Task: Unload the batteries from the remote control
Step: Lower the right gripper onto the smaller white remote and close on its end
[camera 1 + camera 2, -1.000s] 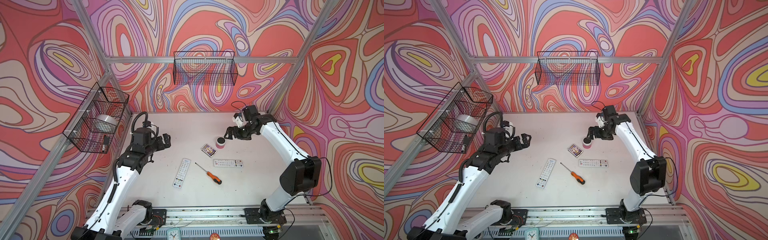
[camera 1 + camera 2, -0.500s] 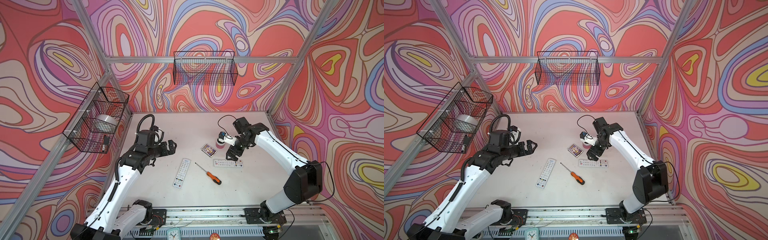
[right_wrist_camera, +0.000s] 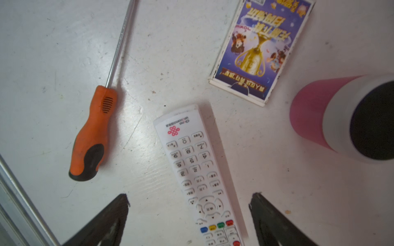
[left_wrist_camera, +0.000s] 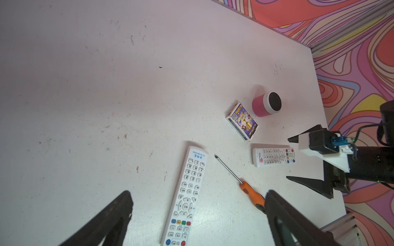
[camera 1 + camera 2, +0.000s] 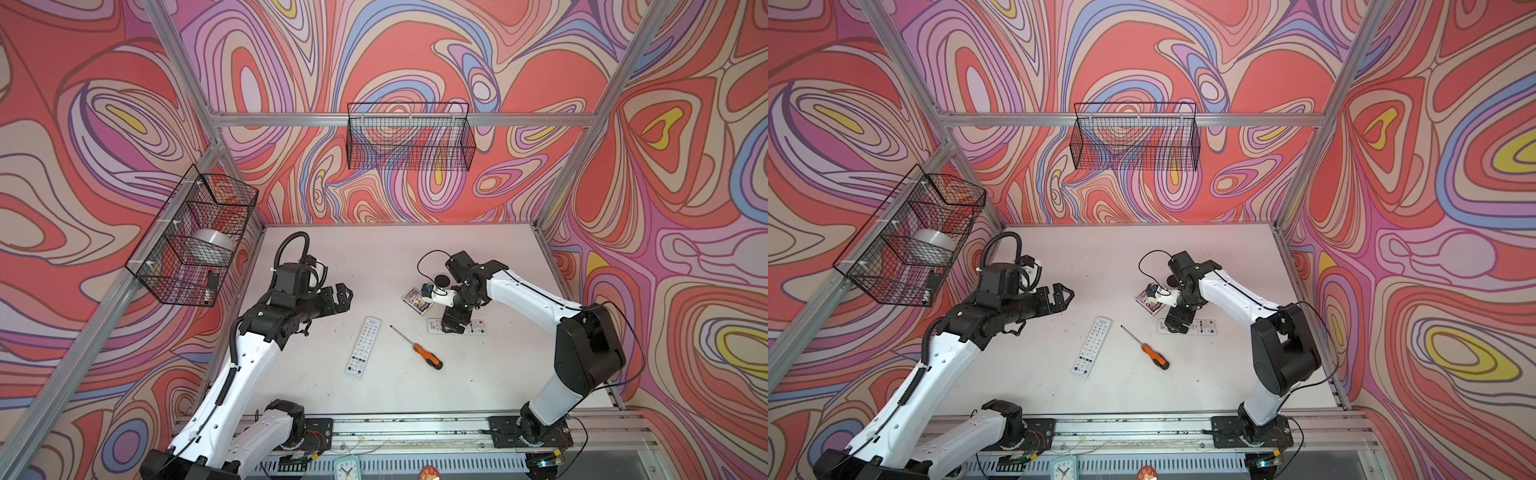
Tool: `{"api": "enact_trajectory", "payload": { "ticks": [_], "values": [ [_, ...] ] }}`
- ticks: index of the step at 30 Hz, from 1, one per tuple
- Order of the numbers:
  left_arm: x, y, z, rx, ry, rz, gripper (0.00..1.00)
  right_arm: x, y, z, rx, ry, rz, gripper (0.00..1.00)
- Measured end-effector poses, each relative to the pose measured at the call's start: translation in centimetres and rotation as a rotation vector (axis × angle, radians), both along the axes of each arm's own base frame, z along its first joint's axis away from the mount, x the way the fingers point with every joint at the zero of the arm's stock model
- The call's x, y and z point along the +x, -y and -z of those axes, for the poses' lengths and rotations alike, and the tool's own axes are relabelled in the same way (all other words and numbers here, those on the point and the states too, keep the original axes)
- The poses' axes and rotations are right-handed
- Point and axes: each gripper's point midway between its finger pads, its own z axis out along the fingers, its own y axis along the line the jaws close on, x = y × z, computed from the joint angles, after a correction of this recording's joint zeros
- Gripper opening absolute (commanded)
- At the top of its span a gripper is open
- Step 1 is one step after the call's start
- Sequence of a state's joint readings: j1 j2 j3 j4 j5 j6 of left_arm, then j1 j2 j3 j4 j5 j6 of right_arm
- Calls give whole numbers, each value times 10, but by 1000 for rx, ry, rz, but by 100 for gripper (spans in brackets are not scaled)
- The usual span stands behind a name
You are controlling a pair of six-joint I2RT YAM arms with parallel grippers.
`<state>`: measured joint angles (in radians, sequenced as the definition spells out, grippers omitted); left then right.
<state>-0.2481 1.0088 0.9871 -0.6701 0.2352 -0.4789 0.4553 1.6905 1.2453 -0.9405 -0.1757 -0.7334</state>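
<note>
Overhead, in a top view, the right gripper (image 5: pixel 452 326) points down over the short remote (image 5: pixel 473 328), just beyond the screwdriver (image 5: pixel 417 348). The left gripper (image 5: pixel 343 297) hovers spread and empty, well apart from the screwdriver's tip. Left wrist view: the long remote (image 4: pixel 187 196) lies face up beside the screwdriver. Right wrist view: wide-open jaws straddle the short remote without touching it, probably ready to lift and flip it. The batteries are unseen, presumably behind a back cover

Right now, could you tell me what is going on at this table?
The right gripper hangs open over the smaller white remote, jaws either side of it, not yet gripping. The left gripper hovers open near the longer remote. Both remotes lie buttons-up; no batteries are out yet. A screwdriver lies between them, untouched.
</note>
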Motion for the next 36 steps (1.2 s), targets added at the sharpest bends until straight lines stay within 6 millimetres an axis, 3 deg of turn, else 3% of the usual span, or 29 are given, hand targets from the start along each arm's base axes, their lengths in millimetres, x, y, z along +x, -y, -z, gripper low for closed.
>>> {"api": "enact_trajectory", "payload": {
  "ticks": [9, 18, 23, 36],
  "values": [
    [5, 1, 14, 9, -51, -3, 100, 12, -2, 23, -26, 20, -14, 92],
    [11, 4, 8, 0, -46, -6, 100, 14, 2, 49, -70, 12, -44, 92],
    [12, 5, 9, -6, -56, -8, 100, 13, 0, 54, -79, 22, -60, 91],
    [17, 7, 6, -21, -61, -19, 100, 22, -10, 64, -98, 68, -88, 66]
  ]
}}
